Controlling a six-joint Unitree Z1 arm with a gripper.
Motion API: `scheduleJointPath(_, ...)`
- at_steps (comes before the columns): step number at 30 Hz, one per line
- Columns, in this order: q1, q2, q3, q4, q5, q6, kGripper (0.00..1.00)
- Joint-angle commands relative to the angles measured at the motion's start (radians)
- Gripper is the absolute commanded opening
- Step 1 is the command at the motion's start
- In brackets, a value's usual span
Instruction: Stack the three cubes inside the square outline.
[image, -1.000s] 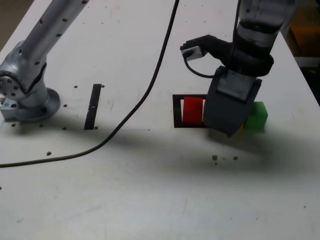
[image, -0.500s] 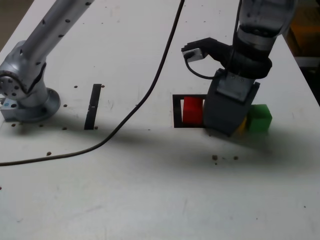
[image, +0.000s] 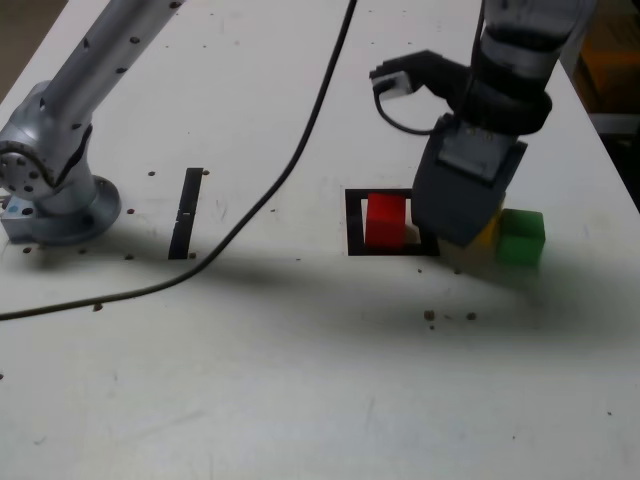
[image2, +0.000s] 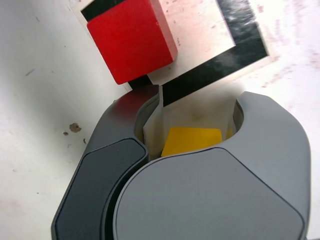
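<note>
The red cube (image: 385, 220) (image2: 132, 37) sits in the left part of the square outline (image: 354, 225) (image2: 215, 75) in the exterior view. My gripper (image: 462, 225) (image2: 195, 125) stands over the outline's right edge, shut on the yellow cube (image: 482, 245) (image2: 192, 140). Only a corner of that cube shows below the jaws in the exterior view. In the wrist view its top face sits between the fingers. The green cube (image: 521, 238) rests on the table just to the exterior view's right of the yellow one, outside the outline.
A straight black tape strip (image: 186, 212) lies at the exterior view's left, near the arm's base (image: 50, 195). A black cable (image: 290, 180) crosses the table. Small dark specks (image: 430, 316) lie in front of the cubes.
The jaws have closed on the yellow cube and the gripper has stayed at about the same height. The green cube has shifted a little to the exterior view's right.
</note>
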Motion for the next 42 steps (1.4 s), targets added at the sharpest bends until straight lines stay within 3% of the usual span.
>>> scheduleJointPath(1, 0.002, 0.003, -0.040, 0.037, 0.010, 0.006, 0.21)
scheduleJointPath(11, -0.036, 0.186, -0.520, 0.300, 0.043, 0.174, 0.21)
scheduleJointPath(16, -0.072, 0.126, -0.574, 0.319, 0.095, 0.279, 0.21)
scheduleJointPath(25, -0.080, -0.105, -0.379, 0.319, 0.177, 0.410, 0.21)
scheduleJointPath(27, -0.080, -0.189, -0.295, 0.319, 0.202, 0.462, 0.21)
scheduleJointPath(28, -0.080, -0.262, -0.205, 0.319, 0.223, 0.549, 0.21)
scheduleJointPath(33, -0.080, -0.411, 0.089, 0.317, 0.242, 0.735, 0.20)
scheduleJointPath(39, -0.086, -0.476, 0.225, 0.315, 0.271, 0.932, 0.21)
scheduleJointPath(42, -0.115, -0.472, 0.236, 0.314, 0.304, 1.083, 0.21)
